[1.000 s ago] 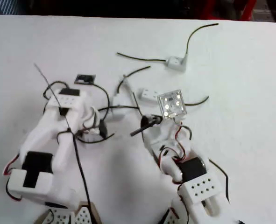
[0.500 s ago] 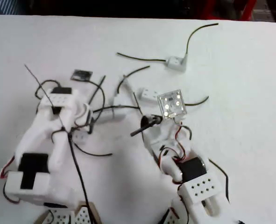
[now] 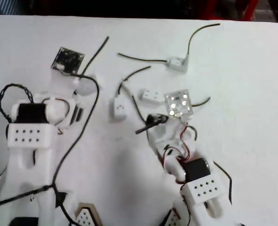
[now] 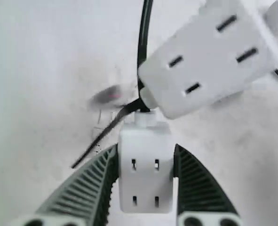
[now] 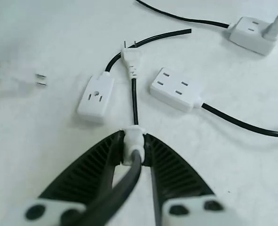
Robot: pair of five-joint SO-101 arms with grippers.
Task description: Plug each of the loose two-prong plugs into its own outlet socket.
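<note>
My left gripper (image 4: 146,151) is shut on a small white socket block (image 4: 145,181) with two pairs of slots; a black cord (image 4: 143,42) runs from its far end. A larger white outlet block (image 4: 209,54) hangs close over it. In the high view the left gripper (image 3: 84,88) sits at the table's left. My right gripper (image 5: 132,137) is shut on a white plug with a black cord; another two-prong plug (image 5: 129,57) lies loose ahead of it. Beyond it lie a single outlet (image 5: 96,96), a double outlet (image 5: 176,88) and a third outlet (image 5: 251,30).
In the high view the outlets (image 3: 119,107) (image 3: 151,95) (image 3: 177,63) lie mid-table with loose black cords between them. A long black cord (image 3: 77,136) trails across the left arm. The right arm (image 3: 195,174) stands at the lower right. The white table (image 3: 242,117) is bare on the right.
The left arm has swung back and to the left, turning its wrist and pulling its cord and white block away from the middle. The right arm has barely shifted.
</note>
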